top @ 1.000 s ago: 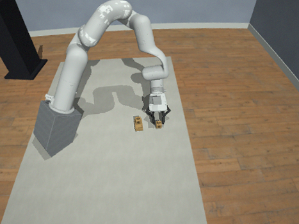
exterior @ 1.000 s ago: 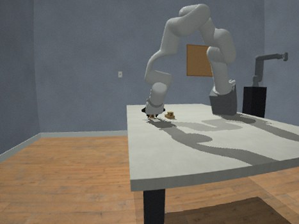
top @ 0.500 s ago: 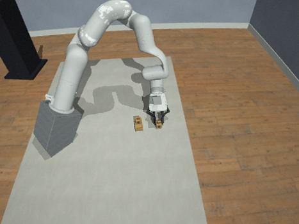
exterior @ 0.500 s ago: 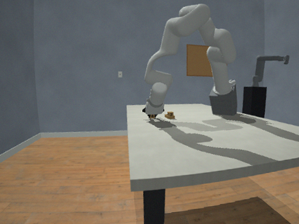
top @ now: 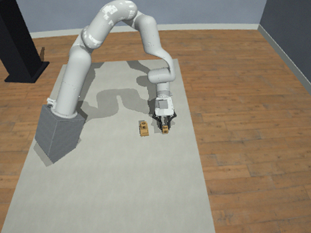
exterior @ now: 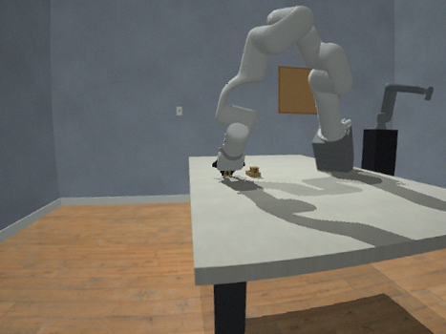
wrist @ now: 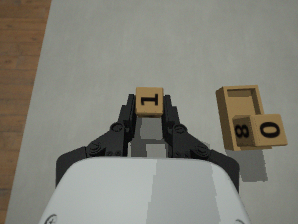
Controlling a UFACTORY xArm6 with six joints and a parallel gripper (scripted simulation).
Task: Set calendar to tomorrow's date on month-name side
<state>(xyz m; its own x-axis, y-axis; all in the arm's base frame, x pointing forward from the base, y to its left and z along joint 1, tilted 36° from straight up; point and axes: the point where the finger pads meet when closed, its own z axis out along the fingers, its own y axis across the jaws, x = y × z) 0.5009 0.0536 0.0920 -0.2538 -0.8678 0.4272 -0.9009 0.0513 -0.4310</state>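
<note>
My gripper [wrist: 149, 104] [top: 165, 127] [exterior: 227, 171] is shut on a wooden date cube [wrist: 149, 101] [top: 165, 129] whose top face shows a 1. The cube still stands on the grey table, beside the tray and outside it. The wooden tray [wrist: 220, 107] [top: 144, 133] [exterior: 253, 174] lies flat on the table to one side of the gripper. A second cube [wrist: 268, 131] [top: 143, 123] stands in one half of the tray, with a 0 on top and an 8 on its side. The tray's other half is empty. The month's name is not visible.
The arm's grey base block [top: 57, 134] [exterior: 334, 153] stands on the table [top: 121, 189] [exterior: 275, 224] on the far side of the tray from the gripper. The table's side edge [wrist: 42, 100] is close to the gripper, with wooden floor beyond. A black stand [top: 8, 42] is off the table.
</note>
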